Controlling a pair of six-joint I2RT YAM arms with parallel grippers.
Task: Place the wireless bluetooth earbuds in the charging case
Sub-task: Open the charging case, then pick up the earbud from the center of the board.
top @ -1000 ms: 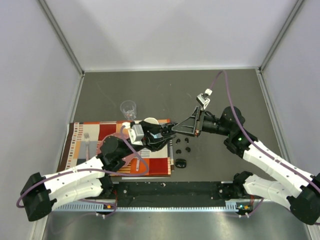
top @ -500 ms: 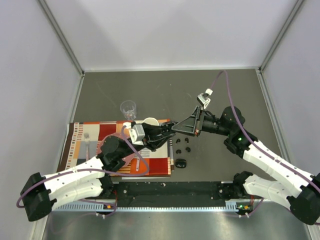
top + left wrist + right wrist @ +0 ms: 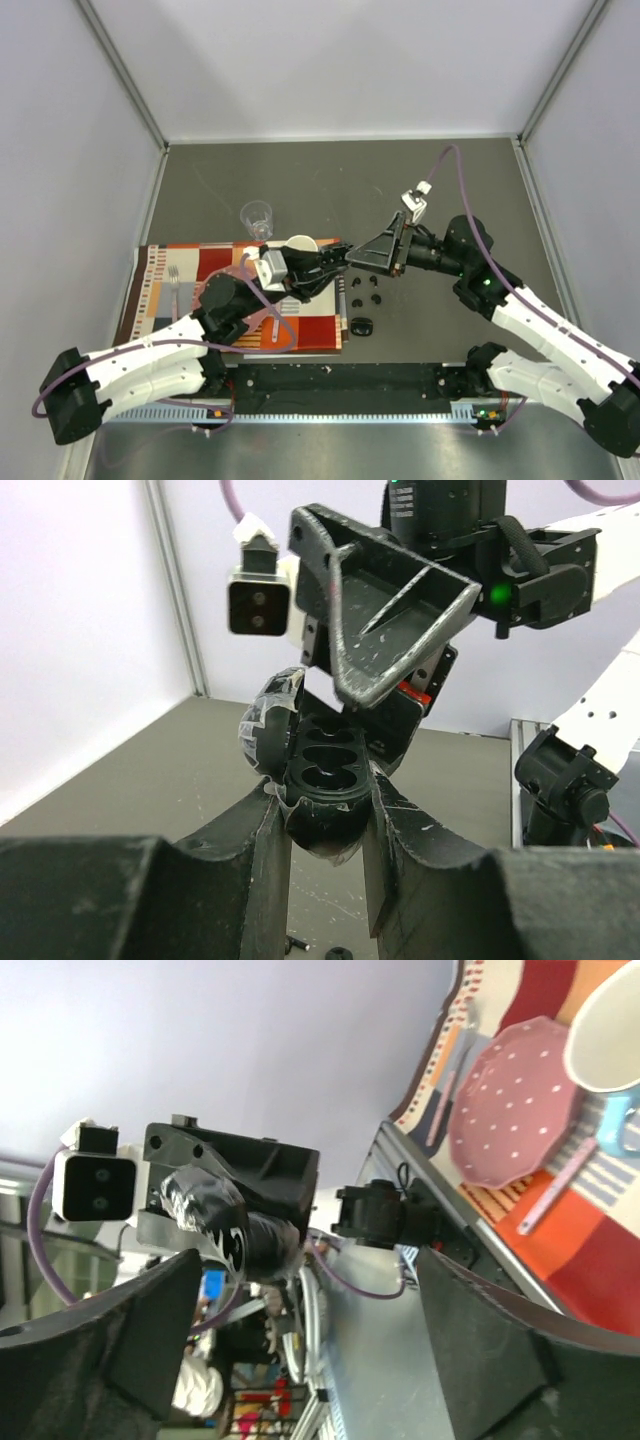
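left hand (image 3: pixel 325 798), case (image 3: pixel 326 765) lengthwise outward (open)

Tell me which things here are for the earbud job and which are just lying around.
For the job: open case, held in the left gripper; four loose earbuds; second case beside them; right gripper, open.
Lying about: mug, glass, plate, fork, placemat.

On your left, the mat (image 3: pixel 318 322) lies on the tabletop (image 3: pixel 450 180), carrying a fork (image 3: pixel 174 285) and a mug (image 3: pixel 298 243), with a glass (image 3: pixel 257 217) behind it. Right of the mat lie the earbuds (image 3: pixel 376 298), and a case (image 3: pixel 362 324) sits before them.
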